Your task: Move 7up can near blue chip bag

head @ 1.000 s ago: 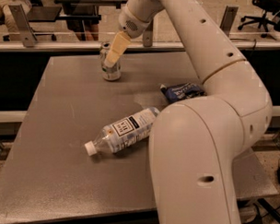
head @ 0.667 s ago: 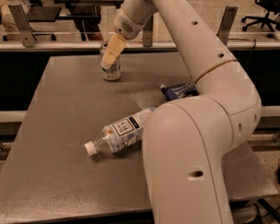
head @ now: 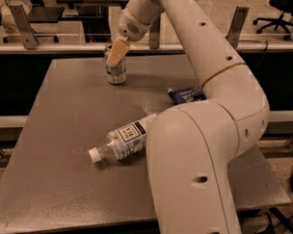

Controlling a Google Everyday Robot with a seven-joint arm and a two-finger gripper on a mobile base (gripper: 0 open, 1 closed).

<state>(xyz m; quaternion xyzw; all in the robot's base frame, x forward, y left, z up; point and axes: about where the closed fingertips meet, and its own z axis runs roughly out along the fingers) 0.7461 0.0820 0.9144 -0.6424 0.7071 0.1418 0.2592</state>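
Your gripper (head: 114,60) is at the 7up can (head: 116,75), the grasp step; you cannot tell whether it is closed. Next, secure the can and carry it beside the blue chip bag (head: 188,95).

A clear plastic bottle (head: 122,143) lies on its side mid-table (head: 52,183), white cap (head: 93,154) pointing near-left, well apart from the tool (head: 115,57) at the far edge; office chair (head: 280,13) behind

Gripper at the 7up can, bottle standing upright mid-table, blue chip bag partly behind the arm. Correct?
No: the bottle lies on its side, per the camera view. The gripper is at the 7up can; the blue chip bag is partly behind the arm.
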